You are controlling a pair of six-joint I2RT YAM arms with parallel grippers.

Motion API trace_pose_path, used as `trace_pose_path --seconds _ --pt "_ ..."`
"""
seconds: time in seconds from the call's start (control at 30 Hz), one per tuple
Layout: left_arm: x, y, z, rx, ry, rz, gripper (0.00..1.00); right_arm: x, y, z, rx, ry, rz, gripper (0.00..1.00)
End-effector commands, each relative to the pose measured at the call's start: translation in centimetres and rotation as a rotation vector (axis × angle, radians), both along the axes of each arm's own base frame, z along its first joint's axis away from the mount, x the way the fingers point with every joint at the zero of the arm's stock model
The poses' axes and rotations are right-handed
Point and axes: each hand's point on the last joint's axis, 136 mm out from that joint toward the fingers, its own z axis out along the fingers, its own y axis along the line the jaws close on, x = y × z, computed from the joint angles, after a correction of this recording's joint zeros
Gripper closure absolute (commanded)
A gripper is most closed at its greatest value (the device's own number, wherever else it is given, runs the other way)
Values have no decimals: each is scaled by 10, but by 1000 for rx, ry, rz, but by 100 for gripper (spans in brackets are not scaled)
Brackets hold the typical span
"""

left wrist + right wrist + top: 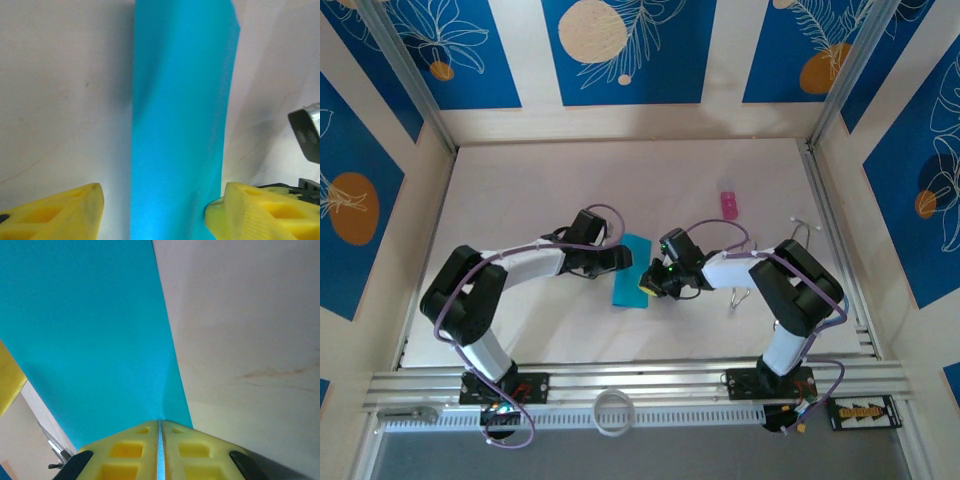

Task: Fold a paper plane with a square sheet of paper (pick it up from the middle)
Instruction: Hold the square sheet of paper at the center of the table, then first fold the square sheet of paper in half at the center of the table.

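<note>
Paper sheet: the paper sheet (631,272) is cyan-blue and folded into a narrow strip. It lies near the middle of the pale counter (520,180), its long axis running roughly from 12 to 6 o'clock, with the far end tipped slightly toward 1.

Sheet close up: in the left wrist view the strip (180,125) runs from 6 to 12 o'clock. A soft crease shadow runs along its length, and its far right corner is lifted a little.

Left fingers: the yellow left fingers (55,215) stand apart with the strip between them. The finger at 3 o'clock touches the paper's edge, and the finger at 9 o'clock is clear of it. From above, they (618,258) sit at the strip's 9 o'clock side.

Right fingers: the yellow right fingers (135,450) are pressed together, with only a thin seam between them. They pinch the paper's edge (100,330) where a crease runs into the seam. From above, they (650,285) sit at the strip's 4 o'clock corner.

Pink object: a small pink object (729,205) lies at 2 o'clock from the sheet, well apart from it.

White ring: a white ring (612,412) rests on the rail at 6 o'clock, between the two arm bases.

Surround: dark blue leaf-patterned panels (620,50) line the walls.
</note>
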Motion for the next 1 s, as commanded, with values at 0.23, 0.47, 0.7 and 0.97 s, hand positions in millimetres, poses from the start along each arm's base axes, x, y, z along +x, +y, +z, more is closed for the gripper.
trace_pose_path --seconds 0.23,0.47,0.7,0.97 --pt "1 -1 -18 14 39 -31 44 -11 -11 -10 -34 31 -16 85" --pt "0 0 -24 21 52 -31 50 -4 -5 8 27 -5 -6 85" --pt "-1 4 -27 45 72 -3 52 15 -37 43 6 -105 -72 78" --pt "-2 10 -32 95 101 2 52 28 -63 46 -5 -86 -118 78"
